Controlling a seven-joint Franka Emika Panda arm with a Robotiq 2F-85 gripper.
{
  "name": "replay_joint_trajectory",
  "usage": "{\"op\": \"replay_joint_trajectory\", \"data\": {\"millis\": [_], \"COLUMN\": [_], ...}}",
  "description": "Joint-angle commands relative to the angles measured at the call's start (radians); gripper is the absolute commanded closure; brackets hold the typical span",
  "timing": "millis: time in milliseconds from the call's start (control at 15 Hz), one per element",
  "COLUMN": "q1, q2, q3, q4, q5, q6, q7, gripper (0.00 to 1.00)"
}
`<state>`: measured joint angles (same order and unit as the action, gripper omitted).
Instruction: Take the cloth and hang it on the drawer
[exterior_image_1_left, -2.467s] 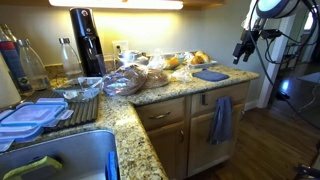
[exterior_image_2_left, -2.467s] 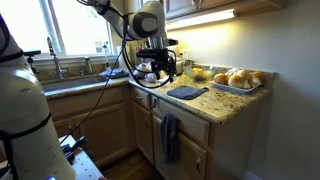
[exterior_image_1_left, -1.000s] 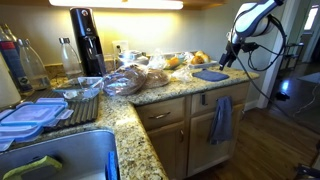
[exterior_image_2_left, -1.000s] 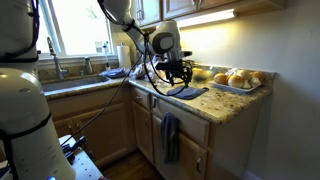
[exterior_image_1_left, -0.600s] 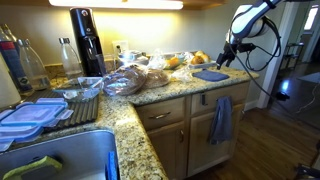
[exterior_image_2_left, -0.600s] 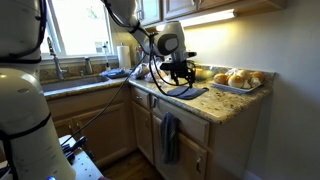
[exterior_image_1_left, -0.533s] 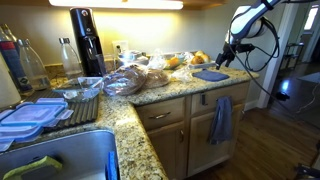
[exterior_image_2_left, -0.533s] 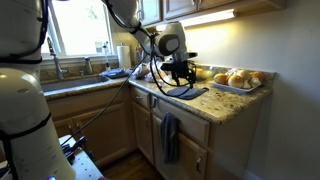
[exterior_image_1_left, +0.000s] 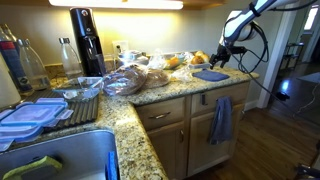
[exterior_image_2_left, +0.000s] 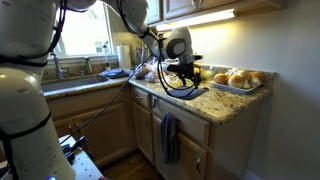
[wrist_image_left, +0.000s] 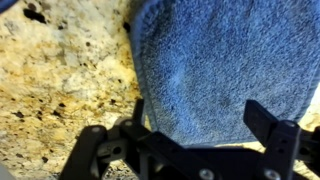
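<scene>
Since the bright blue fabric cloth (exterior_image_1_left: 210, 75) lies ungrasped beneath the spread hand (exterior_image_1_left: 221, 59), pickup and hanging on the shallow oak drawer (exterior_image_1_left: 164, 114) remain.

White arm (exterior_image_2_left: 176, 44) with looping black cables (exterior_image_2_left: 152, 62) and a black gripper (wrist_image_left: 203, 118).

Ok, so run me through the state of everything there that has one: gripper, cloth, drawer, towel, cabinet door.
Gripper: open, over the cloth, holding nothing.
Cloth: lying flat on the counter, not gripped.
Drawer: shut, a towel hung on it.
Grey-blue towel: hanging below the counter edge.
Cabinet door: shut.
</scene>
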<state>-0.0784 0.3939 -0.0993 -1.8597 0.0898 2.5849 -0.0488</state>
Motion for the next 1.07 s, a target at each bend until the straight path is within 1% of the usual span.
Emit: {"op": "replay_joint_trajectory", "data": {"millis": [0,600,1000], "q1": [-0.005,-0.012,-0.031], "q2": [0.056,0.134,0.155], "q3": [0.004,0.017,0.047], "q4": [0.073,0.144,0.160], "q5": [-0.010,-0.009,0.020], "q6": [-0.029,-0.021,-0.036], "q7": [0.065,0.058,0.032], "gripper": [0.00,0.00,0.00]}}
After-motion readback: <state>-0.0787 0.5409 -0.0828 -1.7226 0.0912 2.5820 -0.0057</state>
